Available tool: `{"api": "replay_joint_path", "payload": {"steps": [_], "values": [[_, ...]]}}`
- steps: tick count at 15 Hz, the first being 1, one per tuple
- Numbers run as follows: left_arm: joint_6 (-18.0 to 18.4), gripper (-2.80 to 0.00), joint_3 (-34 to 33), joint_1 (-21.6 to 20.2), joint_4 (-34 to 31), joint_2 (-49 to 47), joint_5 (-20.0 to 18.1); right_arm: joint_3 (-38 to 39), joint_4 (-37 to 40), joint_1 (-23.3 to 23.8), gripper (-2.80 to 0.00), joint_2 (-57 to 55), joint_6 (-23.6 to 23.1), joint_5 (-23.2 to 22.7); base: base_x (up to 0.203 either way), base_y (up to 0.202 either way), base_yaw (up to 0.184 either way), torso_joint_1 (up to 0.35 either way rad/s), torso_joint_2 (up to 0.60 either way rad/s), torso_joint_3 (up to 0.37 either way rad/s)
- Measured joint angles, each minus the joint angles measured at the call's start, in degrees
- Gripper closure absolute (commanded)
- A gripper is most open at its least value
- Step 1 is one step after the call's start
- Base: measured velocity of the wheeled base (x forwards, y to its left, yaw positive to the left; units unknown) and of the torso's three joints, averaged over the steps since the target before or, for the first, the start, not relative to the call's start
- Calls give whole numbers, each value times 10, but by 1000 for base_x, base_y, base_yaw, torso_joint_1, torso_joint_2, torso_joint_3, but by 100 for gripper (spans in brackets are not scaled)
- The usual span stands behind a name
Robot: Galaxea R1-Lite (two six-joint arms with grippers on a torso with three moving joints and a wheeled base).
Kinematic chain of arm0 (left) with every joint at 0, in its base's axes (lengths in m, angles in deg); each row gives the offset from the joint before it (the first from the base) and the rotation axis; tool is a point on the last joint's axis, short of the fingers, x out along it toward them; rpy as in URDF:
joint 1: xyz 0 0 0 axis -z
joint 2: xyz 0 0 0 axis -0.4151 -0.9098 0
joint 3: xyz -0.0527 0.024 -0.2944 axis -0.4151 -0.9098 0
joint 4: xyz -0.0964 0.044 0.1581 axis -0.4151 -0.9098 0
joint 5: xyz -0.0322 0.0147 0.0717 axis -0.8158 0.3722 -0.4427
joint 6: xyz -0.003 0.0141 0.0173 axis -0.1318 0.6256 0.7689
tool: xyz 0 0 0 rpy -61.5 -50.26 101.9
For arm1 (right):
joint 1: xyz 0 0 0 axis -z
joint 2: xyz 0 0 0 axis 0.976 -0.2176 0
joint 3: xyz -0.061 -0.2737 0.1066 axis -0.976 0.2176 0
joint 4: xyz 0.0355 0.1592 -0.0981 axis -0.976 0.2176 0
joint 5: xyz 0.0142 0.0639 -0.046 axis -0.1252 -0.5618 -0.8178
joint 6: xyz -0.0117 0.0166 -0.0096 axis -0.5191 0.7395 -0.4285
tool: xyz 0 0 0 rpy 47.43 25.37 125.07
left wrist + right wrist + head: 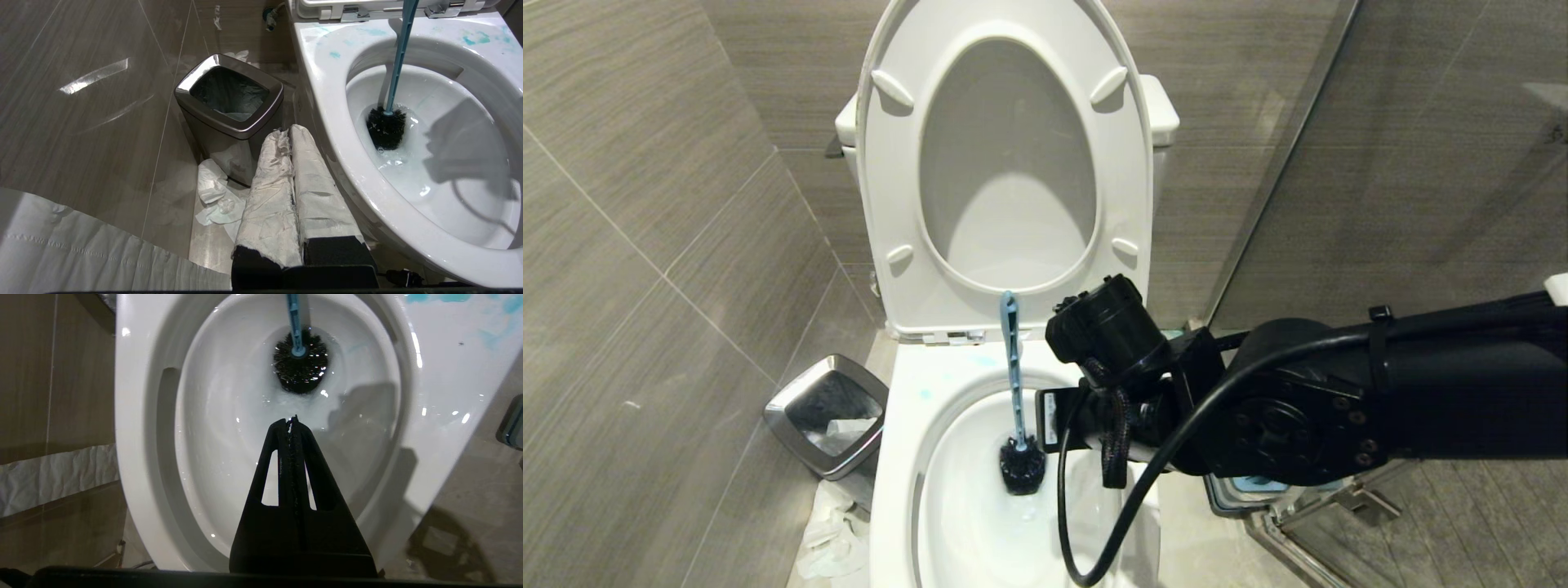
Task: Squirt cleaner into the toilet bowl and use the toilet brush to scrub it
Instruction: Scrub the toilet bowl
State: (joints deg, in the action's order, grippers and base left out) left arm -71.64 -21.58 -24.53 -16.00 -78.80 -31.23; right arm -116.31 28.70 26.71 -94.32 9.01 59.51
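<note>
Right gripper [292, 424] pinched closed and empty over the toilet bowl [907, 425], toilet brush [1015, 384] propped unheld inside it against the rim — a nudge likely topples it.

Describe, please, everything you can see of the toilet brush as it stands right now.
The toilet brush has a long, slim blue-grey shaft that looks like plastic and a round black bristle head. It stands nearly upright inside the toilet bowl, head down in the shallow water, its shaft leaning back toward the raised seat. No gripper holds it: the right gripper hangs shut over the bowl, clear of the bristles.
</note>
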Motion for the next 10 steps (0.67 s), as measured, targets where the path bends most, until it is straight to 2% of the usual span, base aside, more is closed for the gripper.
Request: {"api": "replay_joint_path", "payload": {"steps": [4,10], "values": [[0,0,0,0,0,0,0,6,-3,30,0,13,-2,-8,0,0,0,0,0,0],[1,0,0,0,0,0,0,-16,-30,38,0,7,0,-30,0,0,0,0,0,0]]}}
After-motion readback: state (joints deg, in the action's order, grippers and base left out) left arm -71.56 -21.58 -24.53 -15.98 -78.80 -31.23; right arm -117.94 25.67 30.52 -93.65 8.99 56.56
